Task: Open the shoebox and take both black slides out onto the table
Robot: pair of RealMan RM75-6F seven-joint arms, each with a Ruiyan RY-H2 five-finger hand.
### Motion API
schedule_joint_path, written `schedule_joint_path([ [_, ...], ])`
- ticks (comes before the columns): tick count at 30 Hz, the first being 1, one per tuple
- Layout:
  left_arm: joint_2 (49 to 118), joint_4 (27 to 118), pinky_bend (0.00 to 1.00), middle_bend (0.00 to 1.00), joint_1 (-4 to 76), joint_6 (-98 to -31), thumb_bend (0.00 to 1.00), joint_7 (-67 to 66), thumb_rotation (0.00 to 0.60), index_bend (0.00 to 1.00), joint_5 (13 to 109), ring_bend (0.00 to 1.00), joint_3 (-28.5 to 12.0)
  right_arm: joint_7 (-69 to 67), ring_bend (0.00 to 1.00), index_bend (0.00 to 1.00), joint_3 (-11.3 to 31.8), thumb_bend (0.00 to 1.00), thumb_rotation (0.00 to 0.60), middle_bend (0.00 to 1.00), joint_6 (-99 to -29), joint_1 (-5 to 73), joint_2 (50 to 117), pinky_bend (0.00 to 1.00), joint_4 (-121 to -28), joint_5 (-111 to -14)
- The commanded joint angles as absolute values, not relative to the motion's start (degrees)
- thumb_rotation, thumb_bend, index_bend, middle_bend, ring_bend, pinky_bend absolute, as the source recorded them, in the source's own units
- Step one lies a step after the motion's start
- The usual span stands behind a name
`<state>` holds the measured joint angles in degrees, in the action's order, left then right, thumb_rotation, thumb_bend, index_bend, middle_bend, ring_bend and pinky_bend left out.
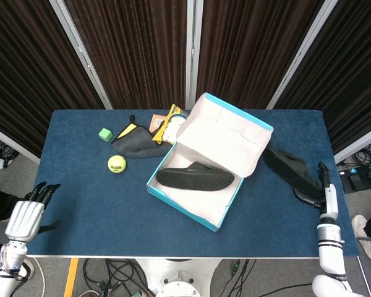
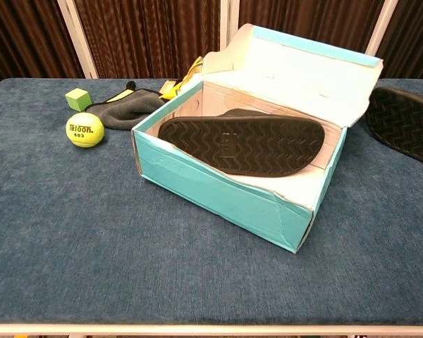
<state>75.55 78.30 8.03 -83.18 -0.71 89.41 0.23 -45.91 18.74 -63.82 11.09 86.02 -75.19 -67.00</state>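
Open turquoise cardboard shoebox with white interior near the middle of the blue-carpeted table, lid flipped back and standing up behind it. Inside, 1 black rubber slide lying sole-up, tilted against the box wall, ridged tread plainly seen in the chest view. Second black rubber slide out of the box, to the right of the lid, sole turned upward, its far end at the right hand. Right hand at the table's right edge, dark fingers against the heel end of that slide; grip itself mostly hidden, so cannot tell for sure whether held or merely touched, nor whether the slide rests fully on the table. In the chest view only the sole of this slide at the right border, hand out of frame.

Left hand low at the left front corner, off the table edge, fingers spread apart and holding nothing.

Behind the box on the left: yellow-green tennis ball, small green cube, crumpled dark grey cloth with yellow trim, and an orange and yellow packet just beside the box's rear corner.
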Motion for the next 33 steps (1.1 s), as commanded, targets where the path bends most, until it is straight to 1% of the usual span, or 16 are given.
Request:
schedule_joint_path([
  [1, 75.5, 78.4, 0.34, 0.17, 8.0, -83.2, 0.00, -0.8, 0.600, 0.14, 89.4, 0.11, 0.3, -45.7, 0.00, 0.00, 17.3, 0.08, 0.600, 0.00, -68.2, 11.1, 86.7, 0.00, -74.4, -73.0],
  [3, 75.5, 78.4, 0.34, 0.17, 8.1, -83.1, 0.00, -0.9, 0.600, 0.14, 89.4, 0.11, 0.3, -43.9, 0.00, 0.00, 16.7, 0.08, 0.600, 0.00, -70.4, 11.6, 86.7, 0.00, -75.0, -75.9],
  [7, 75.4, 78.6, 0.34, 0.17, 8.1, -83.3, 0.00, -0.9, 0.600, 0.14, 89.5, 0.11, 0.2, -39.2, 0.00, 0.00, 16.0, 0.08, 0.600, 0.01, -72.5, 13.4, 85.9, 0.00, -77.8, -80.0],
  [10, 75.4, 78.4, 0.34, 0.17, 8.0, -83.4, 0.00, -0.7, 0.600, 0.14, 89.3, 0.11, 0.1, -34.9, 0.00, 0.00, 15.8, 0.09, 0.600, 0.01, -72.0, 15.5, 85.3, 0.00, -80.6, -81.7],
  [16, 75.4, 77.9, 0.34, 0.17, 7.7, -83.6, 0.00, -0.1, 0.600, 0.14, 88.9, 0.11, 0.0, -26.5, 0.00, 0.00, 15.6, 0.10, 0.600, 0.05, -68.8, 20.1, 85.0, 0.00, -85.4, -83.3],
  [21, 75.3, 77.4, 0.34, 0.17, 7.5, -83.9, 0.00, 0.5, 0.600, 0.14, 88.8, 0.11, 0.0, -18.9, 0.00, 0.00, 15.9, 0.10, 0.600, 0.07, -64.9, 24.2, 85.8, 0.02, -87.5, -82.0],
  [26, 75.3, 77.0, 0.34, 0.17, 7.5, -83.9, 0.00, 0.9, 0.600, 0.14, 88.7, 0.11, -0.1, -9.8, 0.00, 0.00, 15.4, 0.10, 0.600, 0.09, -61.0, 27.8, 84.8, 0.02, -89.4, -81.5],
  [29, 75.4, 76.8, 0.34, 0.17, 7.5, -83.9, 0.00, 1.0, 0.600, 0.14, 88.7, 0.11, -0.1, -2.8, 0.00, 0.00, 15.1, 0.10, 0.600, 0.10, -57.7, 30.1, 83.3, 0.02, -91.4, -79.8],
  [33, 75.6, 76.5, 0.34, 0.17, 7.4, -84.0, 0.00, 1.3, 0.600, 0.14, 88.7, 0.11, -0.1, 4.9, 0.00, 0.00, 15.8, 0.10, 0.600, 0.12, -53.5, 33.4, 83.0, 0.04, -93.5, -74.8],
])
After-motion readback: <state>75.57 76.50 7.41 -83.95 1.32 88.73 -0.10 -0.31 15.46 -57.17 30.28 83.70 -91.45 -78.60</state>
